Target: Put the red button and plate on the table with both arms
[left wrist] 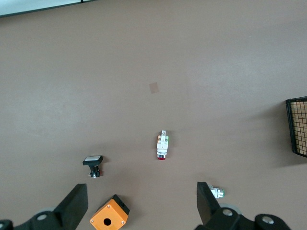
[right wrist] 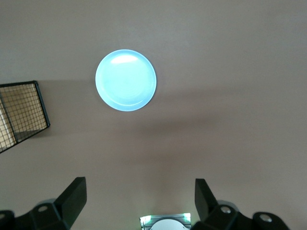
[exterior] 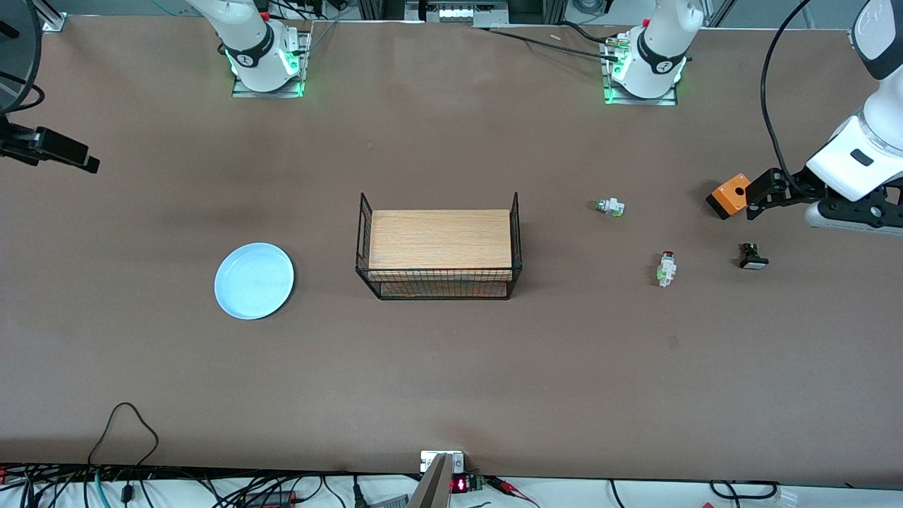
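The red button [exterior: 666,268] lies on the brown table [exterior: 451,381] toward the left arm's end; it also shows in the left wrist view [left wrist: 162,145]. The light-blue plate [exterior: 254,280] lies flat on the table toward the right arm's end and shows in the right wrist view [right wrist: 125,80]. My left gripper [exterior: 765,190] hangs open and empty in the air over an orange box [exterior: 729,195]; the left wrist view [left wrist: 141,208] shows its fingers wide apart. My right gripper [exterior: 67,152] hangs open and empty at the table's end, apart from the plate, fingers spread in the right wrist view [right wrist: 139,199].
A wood-topped black wire rack [exterior: 439,247] stands mid-table. A green-capped switch [exterior: 609,207] lies farther from the front camera than the red button. A black switch with a white face [exterior: 753,257] lies beside the red button, toward the left arm's end. Cables run along the near edge.
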